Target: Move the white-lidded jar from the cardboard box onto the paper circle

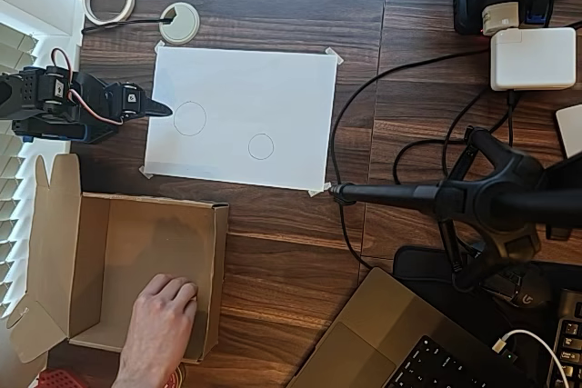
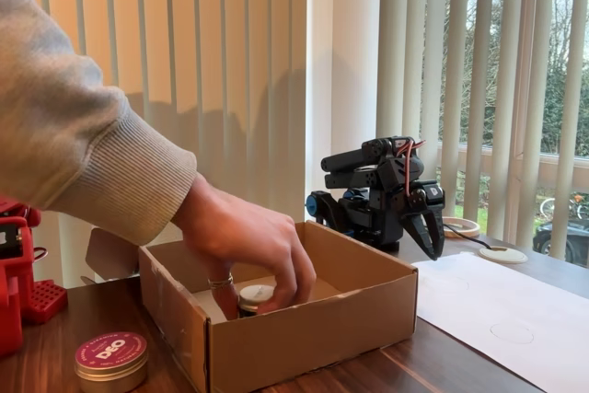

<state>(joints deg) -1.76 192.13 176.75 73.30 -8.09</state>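
Task not started by the robot as far as the frames show. The white-lidded jar [image 2: 255, 298] sits inside the cardboard box [image 1: 136, 279], low on the box floor near the front wall in the fixed view, with a person's hand [image 2: 241, 246] reaching in and fingers around or on it; in the overhead view that hand [image 1: 162, 320] covers the spot where the jar would be. The gripper [image 2: 429, 230] hangs folded back at the arm's base, at the left edge of the white paper sheet [image 1: 264, 88] in the overhead view, well apart from the box and the jar. Its fingers look pressed together and pinching nothing, tip pointing down in the fixed view, though the angle is poor so a slight gap can't be ruled out. The paper circle [image 1: 261, 146], the smaller outline toward the right of the sheet, is bare; the larger circle [image 1: 189, 119] near the gripper is bare too. A red-lidded tin [image 2: 111, 361] stands on the table outside the box, not part of the job. Everything is left: reach into the box, grasp the jar, lift over the wall, place on the small circle.
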